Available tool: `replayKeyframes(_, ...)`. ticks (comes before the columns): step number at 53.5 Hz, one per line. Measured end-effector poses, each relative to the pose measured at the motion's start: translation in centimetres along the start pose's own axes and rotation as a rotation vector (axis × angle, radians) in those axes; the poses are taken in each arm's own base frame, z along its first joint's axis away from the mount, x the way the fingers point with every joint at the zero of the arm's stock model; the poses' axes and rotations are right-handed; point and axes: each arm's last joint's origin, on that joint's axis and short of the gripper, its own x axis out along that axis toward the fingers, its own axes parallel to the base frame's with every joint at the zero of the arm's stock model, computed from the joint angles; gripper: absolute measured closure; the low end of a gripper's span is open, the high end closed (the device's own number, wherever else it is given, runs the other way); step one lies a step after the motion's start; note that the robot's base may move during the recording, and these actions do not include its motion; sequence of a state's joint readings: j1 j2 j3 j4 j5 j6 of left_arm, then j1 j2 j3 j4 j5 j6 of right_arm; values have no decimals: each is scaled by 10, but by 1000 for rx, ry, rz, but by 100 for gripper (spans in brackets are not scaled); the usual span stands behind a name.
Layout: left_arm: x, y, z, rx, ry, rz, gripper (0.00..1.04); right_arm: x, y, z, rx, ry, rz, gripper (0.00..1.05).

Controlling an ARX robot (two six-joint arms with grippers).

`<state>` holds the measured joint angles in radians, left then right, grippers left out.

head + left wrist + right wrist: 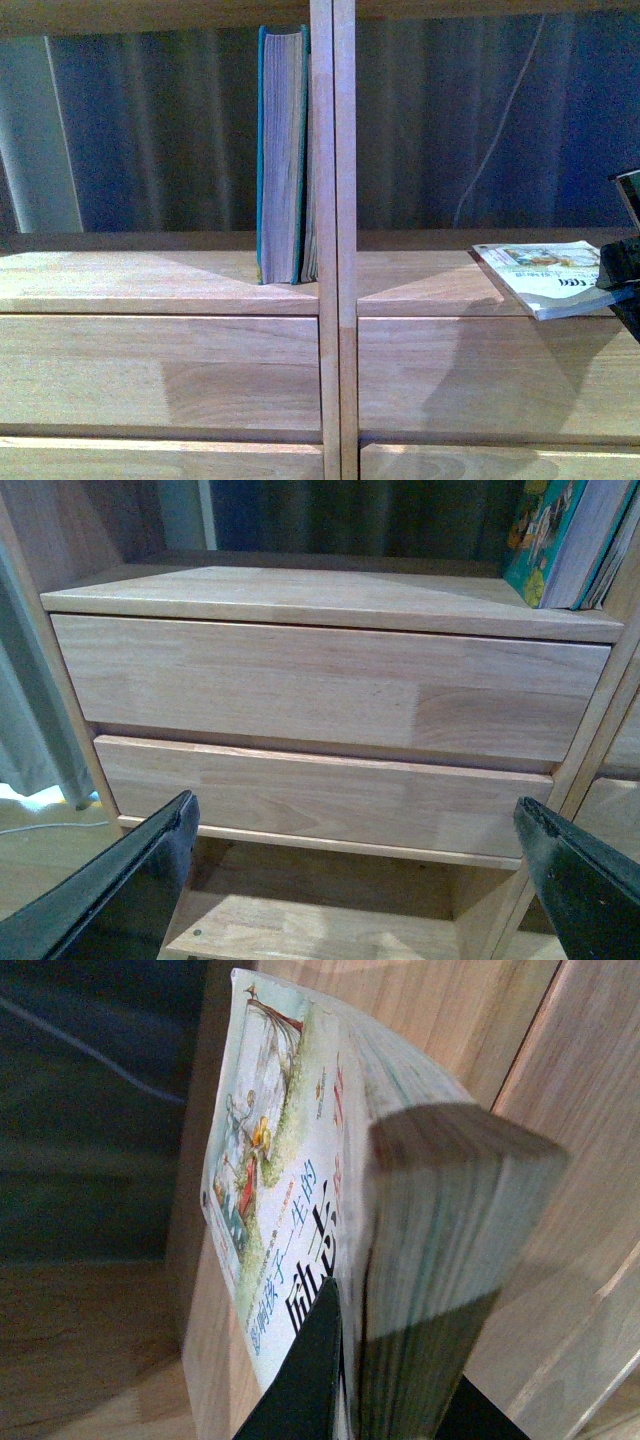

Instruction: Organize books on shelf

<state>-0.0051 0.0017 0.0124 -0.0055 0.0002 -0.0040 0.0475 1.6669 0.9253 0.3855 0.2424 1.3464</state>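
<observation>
As the front view shows, the teal book (282,150) is stood upright in the left open compartment of the shelf (150,350). It is separated from the central upright (333,200) by a thinner book, with its page edges turned outward. The white paperback (545,275) is seen lying nearly flat at the front lip of the right compartment, with one corner overhanging. Whether it rests on the board or is held just clear cannot be told. Its outer end is gripped by the right end effector (625,272), which is largely cut off by the frame edge.

Left wrist view: the left end effector (355,810) is spread wide with nothing held, and is faced toward the drawer fronts (330,685). The teal book is glimpsed above them.

Right wrist view: the white paperback is pinched across its thickness, near one end, between two dark fingers (305,1370).

The white paperback is judged light and flexible, and its glossy cover is probably slippery. A hold across the whole page block is advised, so that no pages are fanned. The teal book is judged heavier and stiff, and is best taken across both covers.
</observation>
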Motion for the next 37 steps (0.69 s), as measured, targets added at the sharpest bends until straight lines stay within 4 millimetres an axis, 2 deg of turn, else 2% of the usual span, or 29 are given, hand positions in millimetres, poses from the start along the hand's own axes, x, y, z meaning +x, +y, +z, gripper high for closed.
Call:
replayKeyframes(6,0,0,0,0,0,0,7,-5,2,4,-3,-1,16,97)
replayKeyframes(16,0,0,0,0,0,0,7,-24,16,21,-34,-8,81,97)
replayKeyframes(25,0,0,0,0,0,0,7,-50,29,41,-77,-21,148,97)
replayKeyframes(37,0,0,0,0,0,0,7,-94,42,70,-126,-36,257,97)
